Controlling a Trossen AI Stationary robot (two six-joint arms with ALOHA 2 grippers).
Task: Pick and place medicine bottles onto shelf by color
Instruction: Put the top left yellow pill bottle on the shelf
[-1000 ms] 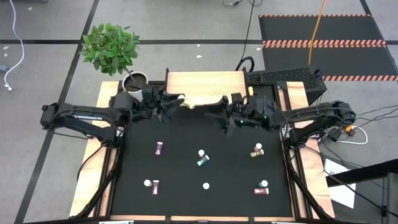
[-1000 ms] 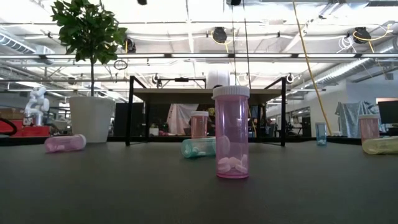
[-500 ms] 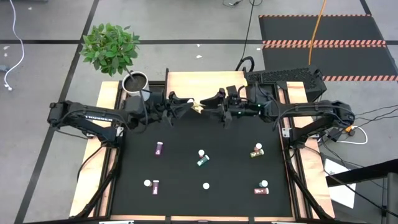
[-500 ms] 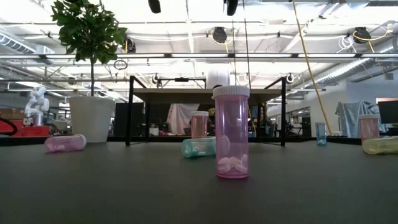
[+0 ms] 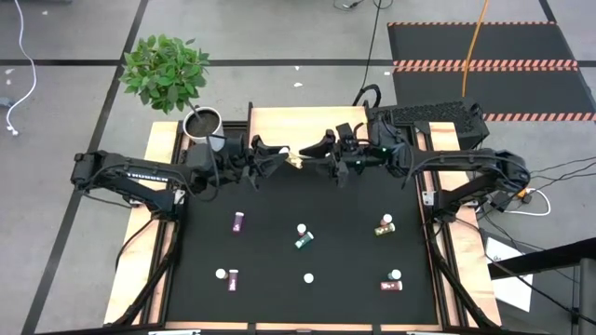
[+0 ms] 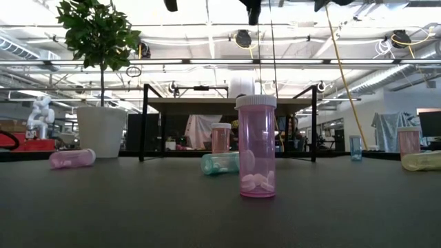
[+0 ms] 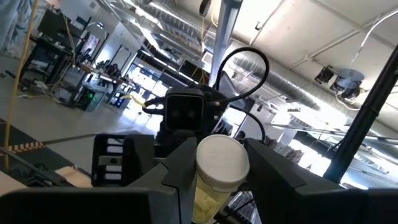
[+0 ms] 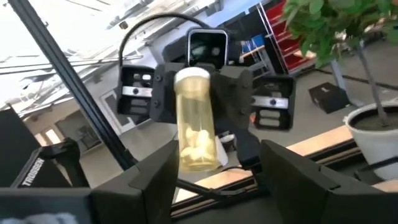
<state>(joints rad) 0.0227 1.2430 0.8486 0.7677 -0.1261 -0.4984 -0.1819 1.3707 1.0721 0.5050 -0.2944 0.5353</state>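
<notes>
High view: above the near edge of the shelf (image 5: 307, 126), the left gripper (image 5: 282, 156) is clamped on a yellow bottle (image 5: 294, 160), held in the air. The right gripper (image 5: 314, 152) faces it from just beside, fingers apart around the bottle's other end. Other bottles lie on the black mat (image 5: 270, 251) nearer than the shelf.

held bottle (image 8: 197, 127): yellow, white cap | mat (image 5: 279, 251): black | shelf (image 5: 307, 121): light wood

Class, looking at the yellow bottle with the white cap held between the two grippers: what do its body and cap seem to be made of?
Yellow bottle: body looks like clear, glossy tinted plastic, since the pills inside show through. Its white cap looks like opaque matte plastic, probably moulded.
</notes>
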